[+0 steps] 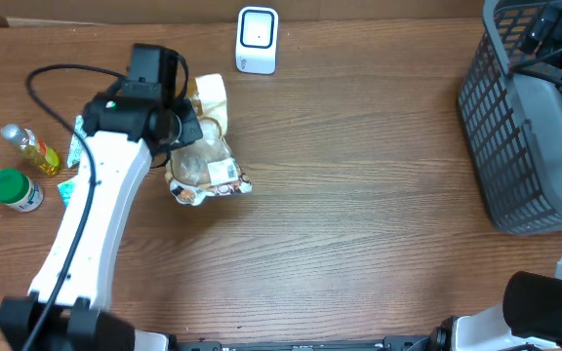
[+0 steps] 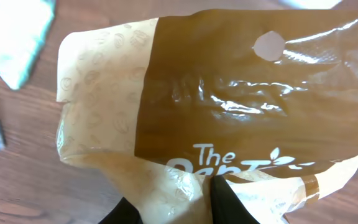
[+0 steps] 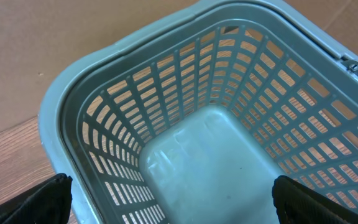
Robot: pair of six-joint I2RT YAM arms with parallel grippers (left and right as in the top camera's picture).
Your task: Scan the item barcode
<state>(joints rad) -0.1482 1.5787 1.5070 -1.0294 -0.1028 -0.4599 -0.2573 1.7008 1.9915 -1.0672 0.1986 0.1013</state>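
Note:
The item is a crinkled plastic bag [image 1: 203, 161], part brown and part clear, with white lettering. It is held up above the table left of centre. A small white label [image 1: 224, 172] sits on its near side, too small to read. My left gripper [image 1: 185, 127] is at the bag's left edge. In the left wrist view the bag [image 2: 229, 93] fills the frame and the left gripper [image 2: 179, 202] is shut on a fold of it, with one black finger [image 2: 229, 202] pressed into the plastic. The white scanner [image 1: 257, 40] stands at the back edge. My right gripper [image 3: 173, 202] hangs open over the basket.
A grey slatted basket [image 1: 515, 127] stands at the right edge, and its inside [image 3: 204, 155] holds nothing. At the far left are a yellow oil bottle [image 1: 29, 148], a green-lidded jar [image 1: 15, 189] and a small teal packet [image 1: 68, 188]. A black cable [image 1: 52, 83] loops near the left arm.

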